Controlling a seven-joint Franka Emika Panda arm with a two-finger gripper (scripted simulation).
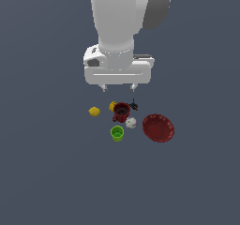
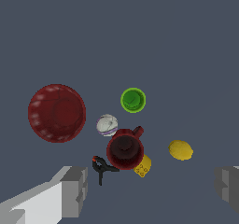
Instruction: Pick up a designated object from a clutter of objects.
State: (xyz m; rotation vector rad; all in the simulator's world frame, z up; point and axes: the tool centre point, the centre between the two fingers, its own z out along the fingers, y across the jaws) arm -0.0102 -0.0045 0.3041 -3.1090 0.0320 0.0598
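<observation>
Red bowl (image 1: 158, 128), dotted inside in both views (image 2: 57, 113)

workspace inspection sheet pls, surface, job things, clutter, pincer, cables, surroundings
surface: plain dark grey floor, flat, no marks seen
job's things: red bowl, upright, standing apart at the exterior view's right of the group, nothing inside
clutter: red mug upright in the middle; whitish ball beside it; green cup upright, apart; lemon apart; yellow piece and black piece against the mug
grippers: pincer open, empty, hanging above the group, over the mug rather than the bowl
cables: nothing seen
surroundings: nothing seen beyond the arm
</observation>
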